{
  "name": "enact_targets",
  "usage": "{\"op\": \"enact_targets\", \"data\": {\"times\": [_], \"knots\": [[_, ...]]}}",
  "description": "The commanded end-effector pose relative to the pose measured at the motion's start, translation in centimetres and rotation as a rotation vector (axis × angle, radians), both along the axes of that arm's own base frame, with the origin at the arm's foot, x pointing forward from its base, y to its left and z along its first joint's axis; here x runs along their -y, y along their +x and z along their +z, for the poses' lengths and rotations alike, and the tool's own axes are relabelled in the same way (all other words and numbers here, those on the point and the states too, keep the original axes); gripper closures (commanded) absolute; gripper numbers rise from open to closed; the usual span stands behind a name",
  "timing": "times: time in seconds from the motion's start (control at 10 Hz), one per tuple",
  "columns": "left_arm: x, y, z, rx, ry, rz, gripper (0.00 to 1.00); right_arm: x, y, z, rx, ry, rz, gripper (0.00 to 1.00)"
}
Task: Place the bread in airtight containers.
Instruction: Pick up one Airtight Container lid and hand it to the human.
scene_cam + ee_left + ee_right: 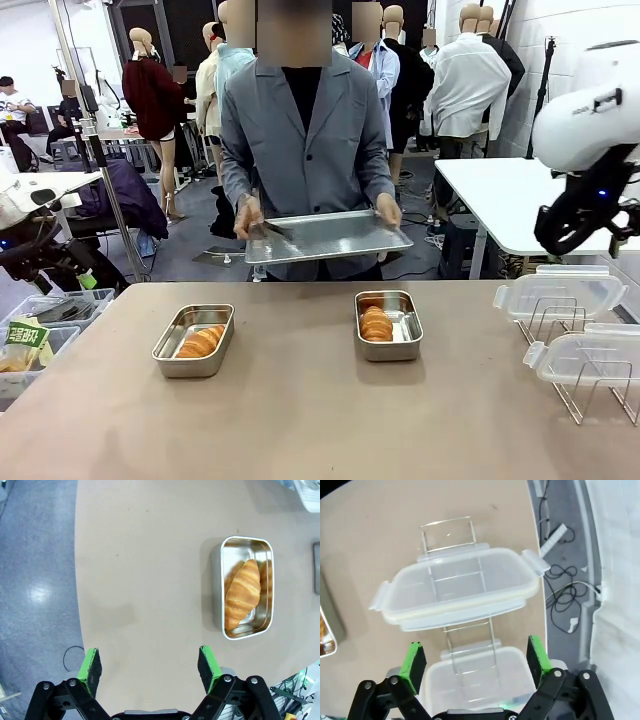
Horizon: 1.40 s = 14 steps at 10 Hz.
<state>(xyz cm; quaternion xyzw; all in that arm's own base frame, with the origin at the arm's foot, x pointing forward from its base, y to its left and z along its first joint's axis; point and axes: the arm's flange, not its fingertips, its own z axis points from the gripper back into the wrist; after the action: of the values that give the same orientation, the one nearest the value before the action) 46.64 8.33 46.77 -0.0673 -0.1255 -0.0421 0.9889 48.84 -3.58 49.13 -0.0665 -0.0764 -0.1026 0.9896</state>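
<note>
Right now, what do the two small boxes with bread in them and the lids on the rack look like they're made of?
Left container and right container: probably stainless steel, satin-shiny; the walls reflect the bread. Lids: clear, slightly frosted plastic with whitish rims; the wire rack shows through them. Rack: thin bright metal, seemingly.

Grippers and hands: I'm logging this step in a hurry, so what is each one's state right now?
Left gripper: open, empty.
Right gripper: open, empty, over the clear lids.
Person's hands: holding the steel tray.
</note>
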Motion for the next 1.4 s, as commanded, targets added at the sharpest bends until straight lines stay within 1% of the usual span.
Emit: {"op": "enact_targets", "data": {"times": [0.0,1.3], "knots": [[-0.07,-0.06,0.06,-0.006,0.022,0.011,0.0,-1.52,0.69,0.46,-0.017,-0.001,0.0,0.0],[-0.07,-0.06,0.06,-0.006,0.022,0.011,0.0,-1.52,0.69,0.46,-0.017,-0.001,0.0,0.0]]}}
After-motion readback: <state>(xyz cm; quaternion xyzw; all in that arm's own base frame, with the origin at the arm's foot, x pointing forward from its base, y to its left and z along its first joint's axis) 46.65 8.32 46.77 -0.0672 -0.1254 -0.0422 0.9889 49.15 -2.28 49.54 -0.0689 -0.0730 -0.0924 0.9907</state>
